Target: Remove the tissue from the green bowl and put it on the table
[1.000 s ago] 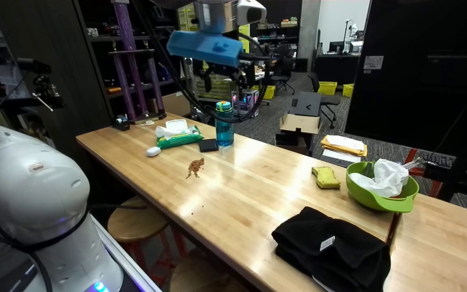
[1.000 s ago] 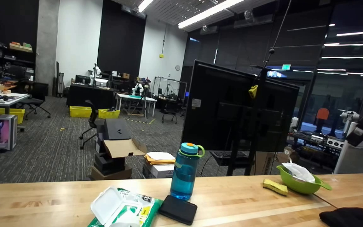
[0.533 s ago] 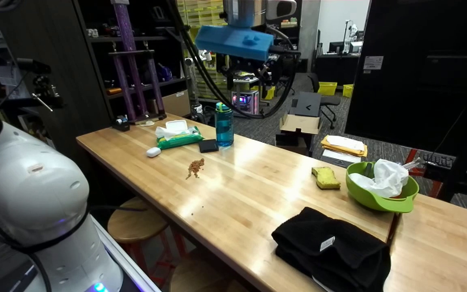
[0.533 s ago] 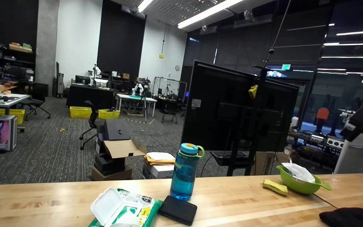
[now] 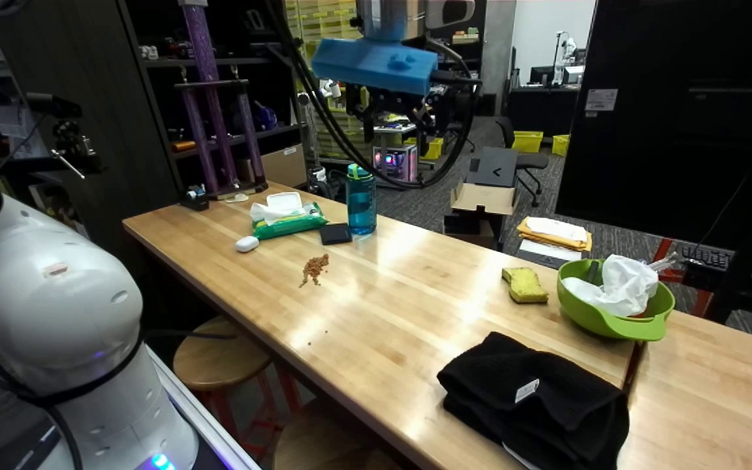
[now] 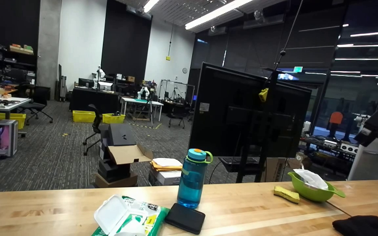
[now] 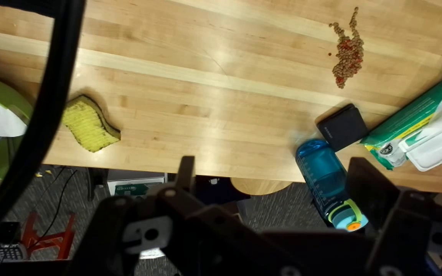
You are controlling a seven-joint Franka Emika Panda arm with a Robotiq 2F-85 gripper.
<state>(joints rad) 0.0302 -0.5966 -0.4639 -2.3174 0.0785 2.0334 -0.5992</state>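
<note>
The grey floor (image 6: 64,154) is marked with striped tape (image 6: 157,126). A clock (image 6: 184,70) is hung on the white wall (image 6: 182,46). The ceiling (image 6: 182,13) is lit by tube lamps (image 6: 220,14); dark windows (image 6: 359,52) are crossed by bright streaks. A black screen (image 6: 221,88) is seen from behind; wooden stools (image 5: 219,356) and loaded shelves (image 5: 160,63) are shown.

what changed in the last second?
The blue-cased wrist moved right and slightly up in an exterior view, then nearly stopped. The jaws are open and empty; nothing gripped or released. Unchanged: tissue in the green bowl, sponge, bottle, black cloth.
</note>
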